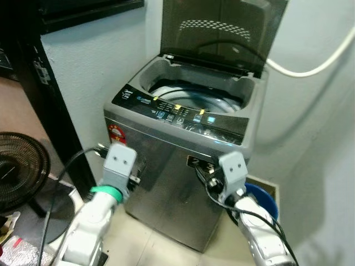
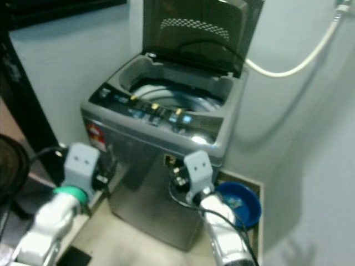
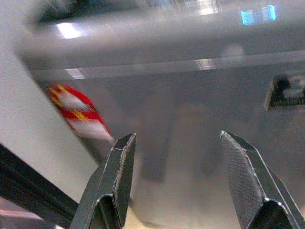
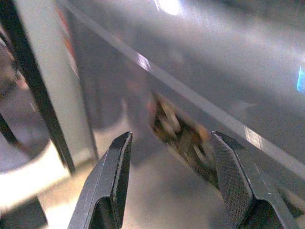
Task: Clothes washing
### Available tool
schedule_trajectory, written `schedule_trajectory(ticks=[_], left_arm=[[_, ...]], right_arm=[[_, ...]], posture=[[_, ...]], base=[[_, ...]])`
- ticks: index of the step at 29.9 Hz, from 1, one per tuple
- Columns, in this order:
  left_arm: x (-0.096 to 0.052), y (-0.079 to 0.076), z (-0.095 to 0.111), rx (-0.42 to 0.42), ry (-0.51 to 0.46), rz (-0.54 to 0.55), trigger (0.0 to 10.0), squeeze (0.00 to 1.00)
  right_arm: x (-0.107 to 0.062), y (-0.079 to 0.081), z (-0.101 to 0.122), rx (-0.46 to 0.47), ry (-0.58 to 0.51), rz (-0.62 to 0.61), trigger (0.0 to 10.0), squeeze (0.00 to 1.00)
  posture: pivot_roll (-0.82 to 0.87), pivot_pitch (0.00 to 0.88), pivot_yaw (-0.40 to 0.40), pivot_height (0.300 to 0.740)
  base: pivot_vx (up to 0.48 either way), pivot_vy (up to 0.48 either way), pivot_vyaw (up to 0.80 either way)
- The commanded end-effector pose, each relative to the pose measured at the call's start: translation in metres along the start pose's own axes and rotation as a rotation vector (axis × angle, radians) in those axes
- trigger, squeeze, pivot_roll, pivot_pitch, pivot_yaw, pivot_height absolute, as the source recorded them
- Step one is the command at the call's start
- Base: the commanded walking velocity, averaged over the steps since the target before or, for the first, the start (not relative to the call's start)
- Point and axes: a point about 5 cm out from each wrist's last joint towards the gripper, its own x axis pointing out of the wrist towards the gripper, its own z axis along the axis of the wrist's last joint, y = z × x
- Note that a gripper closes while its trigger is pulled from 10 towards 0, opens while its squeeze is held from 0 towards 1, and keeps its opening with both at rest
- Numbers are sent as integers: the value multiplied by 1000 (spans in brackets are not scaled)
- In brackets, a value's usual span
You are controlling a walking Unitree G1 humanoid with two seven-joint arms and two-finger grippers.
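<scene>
Steel-grey washer: a top-loading washing machine [image 1: 183, 183] stands against a pale wall, its dark lid [image 1: 222, 33] raised upright and the drum [image 1: 194, 97] open to view from above.
Control strip: a dark panel [image 1: 183, 113] with small lit buttons runs along the front edge of the opening.
Left pincer: the left pincer [image 3: 178, 181] is held up before the machine's front face, near its left corner and a red sticker [image 1: 116, 134]; its two black fingers are spread apart and hold nothing.
Right pincer: the right pincer [image 4: 171, 179] faces the front face too, near a small label [image 1: 199, 162]; fingers apart, empty.
Clothes: none can be made out in the drum or in either pincer.
Nearby: a blue basin [image 1: 265, 199] on the floor to the right, a white hose [image 1: 310, 66] on the wall.
Doing the step well: the robot likely needs to square up to the machine and lift its arms above the rim before reaching in, keeping clear of the buttons.
</scene>
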Motion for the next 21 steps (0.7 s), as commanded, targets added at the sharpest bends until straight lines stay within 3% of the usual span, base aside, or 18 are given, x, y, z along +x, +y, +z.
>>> schedule_trajectory(ticks=[1, 3, 4, 6, 7, 9, 21], left_arm=[[-5, 2, -14, 13, 53, 14, 10000, 0], [-15, -5, -44, 23, 153, 1, 10000, 0], [-15, -5, -44, 23, 153, 1, 10000, 0], [-28, -11, -74, 14, 263, -16, 10000, 0], [-28, -11, -74, 14, 263, -16, 10000, 0], [-38, -14, -93, 17, 326, -29, 10000, 0], [-52, -17, -127, 22, 438, -27, 10000, 0]], right_arm=[[-1, 0, -6, -3, 16, -10, 10000, 0], [-15, -9, -37, 11, 135, -76, 10000, 0], [-15, -9, -37, 11, 135, -76, 10000, 0], [-30, -15, -65, 34, 253, -150, 10000, 0], [-30, -15, -65, 34, 253, -150, 10000, 0], [-40, -14, -81, 46, 322, -181, 10000, 0], [-62, -18, -117, 125, 506, -292, 10000, 0]], posture=[[27, 9, -22, 740], [24, 13, -20, 740], [24, 13, -20, 740], [22, 17, -18, 740], [22, 17, -18, 740], [25, 19, -17, 740], [25, 18, -12, 740]], base=[[0, 0, 688], [0, 0, 694], [0, 0, 719], [0, 0, 747], [0, 0, 756], [0, 0, 756], [0, 0, 756]])
